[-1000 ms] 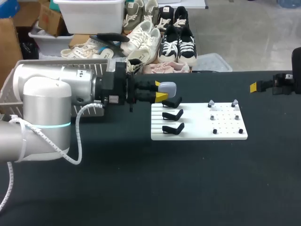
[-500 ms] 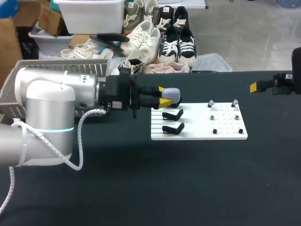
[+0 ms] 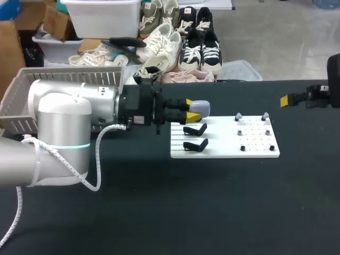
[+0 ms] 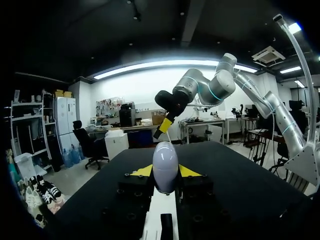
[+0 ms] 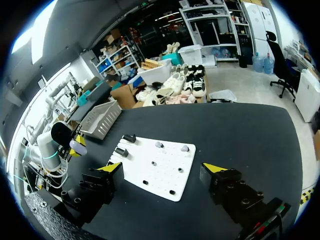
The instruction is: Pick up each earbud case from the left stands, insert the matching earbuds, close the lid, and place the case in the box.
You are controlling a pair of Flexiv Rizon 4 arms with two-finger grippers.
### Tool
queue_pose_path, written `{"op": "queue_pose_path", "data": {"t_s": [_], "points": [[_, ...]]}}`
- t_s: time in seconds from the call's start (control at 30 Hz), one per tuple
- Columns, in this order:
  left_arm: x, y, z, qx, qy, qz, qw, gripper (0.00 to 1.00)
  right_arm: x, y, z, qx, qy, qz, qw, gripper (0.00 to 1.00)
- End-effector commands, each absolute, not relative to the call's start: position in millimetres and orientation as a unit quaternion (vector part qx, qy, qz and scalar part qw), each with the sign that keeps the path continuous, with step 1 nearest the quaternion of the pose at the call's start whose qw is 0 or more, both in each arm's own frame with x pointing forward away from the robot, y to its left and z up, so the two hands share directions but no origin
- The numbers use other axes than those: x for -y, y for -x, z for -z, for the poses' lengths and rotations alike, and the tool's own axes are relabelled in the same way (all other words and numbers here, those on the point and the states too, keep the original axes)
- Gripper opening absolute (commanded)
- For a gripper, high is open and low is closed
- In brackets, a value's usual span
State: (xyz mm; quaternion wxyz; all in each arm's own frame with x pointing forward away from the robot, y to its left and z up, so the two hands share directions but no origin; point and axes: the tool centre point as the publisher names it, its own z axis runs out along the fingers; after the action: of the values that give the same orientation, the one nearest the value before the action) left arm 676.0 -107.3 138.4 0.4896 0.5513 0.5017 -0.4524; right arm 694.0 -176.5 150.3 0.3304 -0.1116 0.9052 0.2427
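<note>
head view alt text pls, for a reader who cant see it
The left claw is shut on a pale grey earbud case beside the black stands at the left end of a white board on a black table. The right claw sits by the table's right edge.

Head camera looks steeply down on the bench (image 3: pixel 212 212) from behind. Wrist fisheyes face each other, low across it; all share the white stand board (image 3: pixel 223 149).

The left arm (image 3: pixel 64 114) is covering part of the grey slatted plastic basket (image 3: pixel 79 76), its jaws hiding the sides of the pale oval earbud case (image 4: pixel 165 162).
</note>
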Motion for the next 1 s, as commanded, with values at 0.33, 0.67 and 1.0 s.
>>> {"op": "queue_pose_path", "data": {"t_s": [0.33, 0.67, 1.0], "points": [[120, -688, -128, -0.479, -0.554, 0.477, 0.487, 0.0, 127, -652, -188, -0.882, 0.199, -0.241, 0.352, 1.0], [124, -687, -127, -0.481, -0.556, 0.475, 0.484, 0.0, 81, -633, -196, -0.871, 0.262, -0.215, 0.357, 1.0], [126, -684, -124, -0.482, -0.556, 0.476, 0.482, 0.0, 46, -629, -186, -0.871, 0.303, -0.18, 0.343, 1.0]]}}
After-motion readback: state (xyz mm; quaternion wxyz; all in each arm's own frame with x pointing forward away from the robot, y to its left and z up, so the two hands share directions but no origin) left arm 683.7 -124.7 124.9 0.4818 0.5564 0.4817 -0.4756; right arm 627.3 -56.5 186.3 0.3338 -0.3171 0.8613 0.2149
